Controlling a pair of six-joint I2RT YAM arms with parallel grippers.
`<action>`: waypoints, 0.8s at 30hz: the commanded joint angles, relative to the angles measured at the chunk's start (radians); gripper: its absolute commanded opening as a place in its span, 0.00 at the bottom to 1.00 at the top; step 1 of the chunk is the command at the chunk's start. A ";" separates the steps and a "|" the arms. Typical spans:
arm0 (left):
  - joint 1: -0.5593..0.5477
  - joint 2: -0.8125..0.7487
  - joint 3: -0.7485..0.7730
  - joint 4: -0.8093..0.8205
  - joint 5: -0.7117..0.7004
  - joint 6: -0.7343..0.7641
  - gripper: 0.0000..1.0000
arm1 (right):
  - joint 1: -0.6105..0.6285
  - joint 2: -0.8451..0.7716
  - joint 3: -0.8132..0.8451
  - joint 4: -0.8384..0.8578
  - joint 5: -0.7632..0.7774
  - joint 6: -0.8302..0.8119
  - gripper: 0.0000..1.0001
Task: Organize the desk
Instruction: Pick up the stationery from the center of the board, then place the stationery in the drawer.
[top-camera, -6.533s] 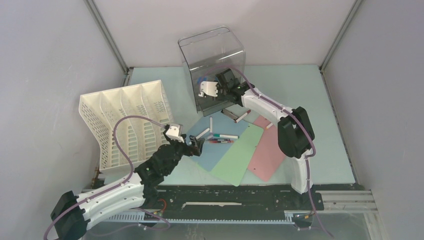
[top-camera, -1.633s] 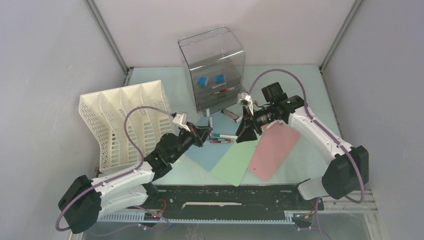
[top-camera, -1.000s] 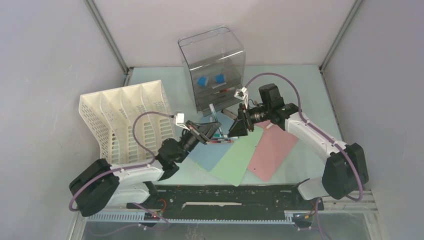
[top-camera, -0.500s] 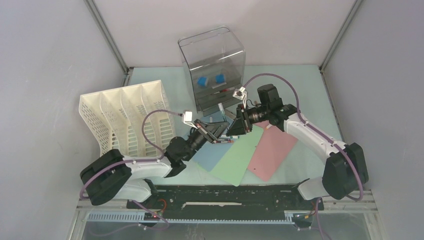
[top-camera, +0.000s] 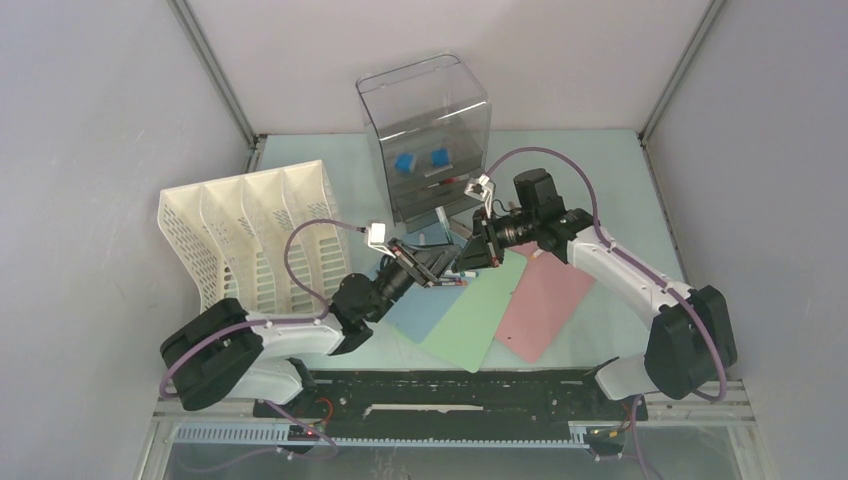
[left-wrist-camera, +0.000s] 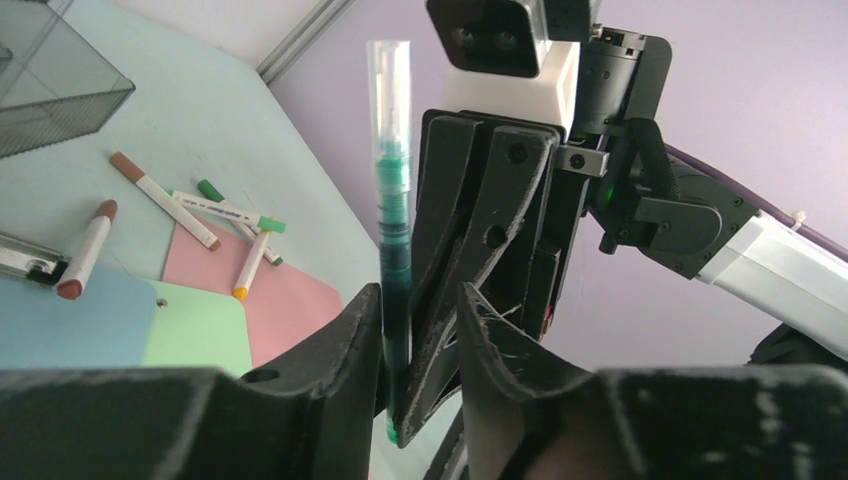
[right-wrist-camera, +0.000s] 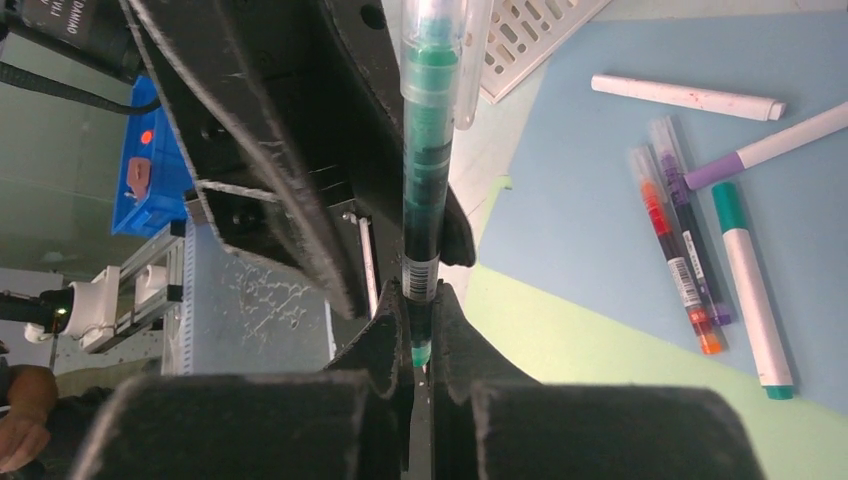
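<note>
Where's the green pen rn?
Top view centre, above the blue sheet: green pen pinched in the right gripper, left gripper open around it.

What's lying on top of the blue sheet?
On the blue sheet: white marker, purple-capped marker, orange pen, purple pen, green-capped marker. The left gripper covers the rest.

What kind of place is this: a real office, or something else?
Likely a robot test cell, not an office: grey walls enclose the desk, two robot arms sit at its black rail.
</note>
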 joint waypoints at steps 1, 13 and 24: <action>-0.009 -0.073 0.011 -0.015 -0.013 0.058 0.42 | 0.007 -0.029 -0.004 -0.009 0.014 -0.074 0.00; 0.010 -0.314 0.003 -0.354 -0.084 0.283 0.96 | 0.004 -0.054 0.016 -0.143 -0.009 -0.281 0.00; 0.022 -0.491 0.026 -0.703 -0.071 0.521 1.00 | 0.001 -0.056 0.074 -0.308 0.099 -0.476 0.00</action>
